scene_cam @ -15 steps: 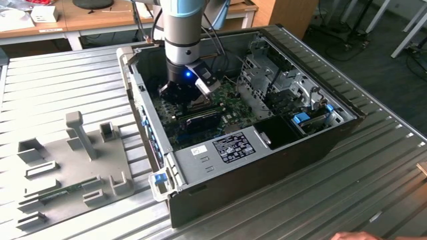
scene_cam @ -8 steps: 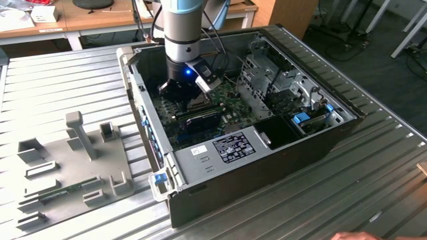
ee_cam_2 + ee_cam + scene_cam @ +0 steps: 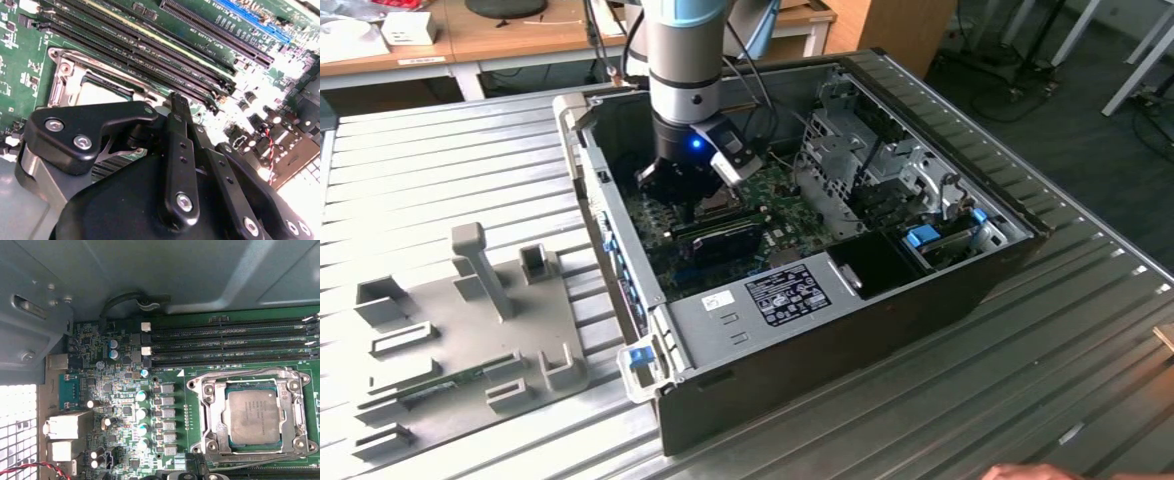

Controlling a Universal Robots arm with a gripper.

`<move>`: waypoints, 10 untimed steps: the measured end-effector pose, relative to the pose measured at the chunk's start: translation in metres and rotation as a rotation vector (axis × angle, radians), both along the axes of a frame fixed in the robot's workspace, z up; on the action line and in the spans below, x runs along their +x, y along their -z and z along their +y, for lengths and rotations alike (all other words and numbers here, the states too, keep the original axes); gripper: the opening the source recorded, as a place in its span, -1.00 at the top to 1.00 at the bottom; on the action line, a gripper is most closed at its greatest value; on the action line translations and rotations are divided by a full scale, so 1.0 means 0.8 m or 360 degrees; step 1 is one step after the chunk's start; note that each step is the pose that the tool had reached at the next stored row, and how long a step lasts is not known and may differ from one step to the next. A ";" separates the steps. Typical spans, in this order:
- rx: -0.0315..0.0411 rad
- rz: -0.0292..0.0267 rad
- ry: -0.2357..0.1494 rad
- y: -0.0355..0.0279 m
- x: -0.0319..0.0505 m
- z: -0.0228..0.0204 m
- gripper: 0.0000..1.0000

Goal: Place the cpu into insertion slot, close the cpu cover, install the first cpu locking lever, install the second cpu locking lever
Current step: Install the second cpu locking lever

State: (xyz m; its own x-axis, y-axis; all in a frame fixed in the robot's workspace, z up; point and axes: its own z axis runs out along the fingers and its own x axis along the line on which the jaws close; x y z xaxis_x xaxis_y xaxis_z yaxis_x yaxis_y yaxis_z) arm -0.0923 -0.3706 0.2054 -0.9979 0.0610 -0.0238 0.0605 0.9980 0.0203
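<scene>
The cpu [image 3: 252,416], a flat square chip with a silvery-tan top, lies in the insertion slot [image 3: 206,390] on the green board [image 3: 774,215]. The cpu cover [image 3: 288,410], a thin metal frame, lies flat around the chip, which shows through its window. Thin wire levers [image 3: 240,374] run along two sides of the socket; I cannot tell whether they are hooked. My gripper [image 3: 698,195] hangs inside the open computer case, just above and beside the socket. In the second wrist view its black fingers [image 3: 178,120] meet at a point, shut and holding nothing, with the socket [image 3: 75,85] right past them.
Long black memory slots [image 3: 235,342] run beside the socket. Capacitors [image 3: 141,412] and rear ports [image 3: 65,425] stand on its other side. Metal case walls [image 3: 150,270] and a drive cage [image 3: 881,160] close in. A grey fixture plate [image 3: 467,330] lies on the table.
</scene>
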 end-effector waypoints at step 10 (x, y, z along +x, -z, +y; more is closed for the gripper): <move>0.0021 -0.00002 -0.0012 0.0041 0.000 0.0001 0.79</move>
State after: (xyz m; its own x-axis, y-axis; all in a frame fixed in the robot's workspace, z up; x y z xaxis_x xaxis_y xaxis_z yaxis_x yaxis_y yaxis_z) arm -0.0922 -0.3706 0.2021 -0.9983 0.0539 -0.0232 0.0531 0.9980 0.0333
